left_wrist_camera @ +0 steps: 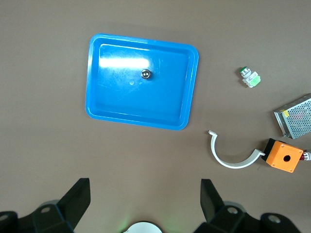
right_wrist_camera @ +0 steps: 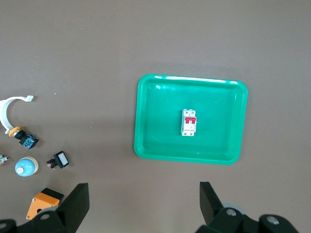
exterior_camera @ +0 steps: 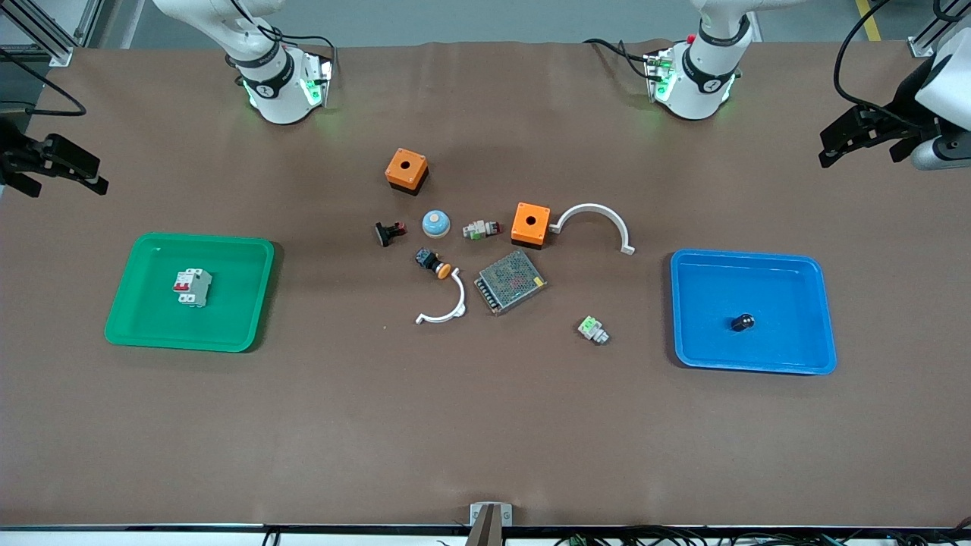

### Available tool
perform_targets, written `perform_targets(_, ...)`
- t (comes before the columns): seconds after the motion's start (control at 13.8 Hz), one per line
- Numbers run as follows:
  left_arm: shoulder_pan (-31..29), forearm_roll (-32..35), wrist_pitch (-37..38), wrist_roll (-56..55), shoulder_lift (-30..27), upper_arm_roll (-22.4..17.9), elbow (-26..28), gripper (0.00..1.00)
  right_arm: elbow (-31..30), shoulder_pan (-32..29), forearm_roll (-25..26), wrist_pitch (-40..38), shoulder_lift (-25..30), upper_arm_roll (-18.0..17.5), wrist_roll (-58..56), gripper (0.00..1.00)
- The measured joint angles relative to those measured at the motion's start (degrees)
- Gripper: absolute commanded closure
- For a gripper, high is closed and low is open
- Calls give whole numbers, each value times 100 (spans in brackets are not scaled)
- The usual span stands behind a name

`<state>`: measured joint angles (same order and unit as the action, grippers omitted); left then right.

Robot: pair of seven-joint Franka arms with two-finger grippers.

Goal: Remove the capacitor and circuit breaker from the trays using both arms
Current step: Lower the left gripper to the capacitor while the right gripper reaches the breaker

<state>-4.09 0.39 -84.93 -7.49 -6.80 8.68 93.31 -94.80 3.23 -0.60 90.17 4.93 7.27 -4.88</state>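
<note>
a robotics lab: two white arms bolted to a brown-covered bench (exterior_camera: pixel 485 425), aluminium framing at its corners, cable bundles along the edge, and loose electrical parts with a green tray (exterior_camera: pixel 129 318) and blue tray (exterior_camera: pixel 827 334) beneath each raised end effector

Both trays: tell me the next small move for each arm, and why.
Probably lower each gripper toward its tray. The left gripper is up near the left arm's end of the table, jaws open, with the capacitor alone in the blue tray. The right gripper is up at the right arm's end, jaws open, with the circuit breaker untouched in the green tray.
</note>
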Motion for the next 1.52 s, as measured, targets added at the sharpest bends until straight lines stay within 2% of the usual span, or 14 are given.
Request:
perform_targets(0.36,-3,0,0,0,52,-3,-22,0,0,-33,6,37,-80,82,0,0)
perform_targets(0.58,-45,0,-166,0,417,-17,3,0,-8,-52,6,45,-107,93,0,0)
perform_targets(0.73,-61,0,-900,0,769,-39,318,0,-21,-53,6,40,-111,94,0,0)
perform_targets(0.94,-195,0,-2540,-4,1142,-42,1321,0,-35,-99,8,36,-131,105,7,0)
perform_targets(1.16,-358,0,-3709,-5,1499,-53,2026,1,-37,-244,6,111,-345,120,10,0)
perform_targets(1.38,-574,0,-4504,-4,2033,-58,2263,8,-12,-445,8,565,-881,131,2,0)
perform_targets(1.52,-594,0,-4957,-4,2435,-58,2275,14,-4,-499,11,934,-1457,131,4,0)
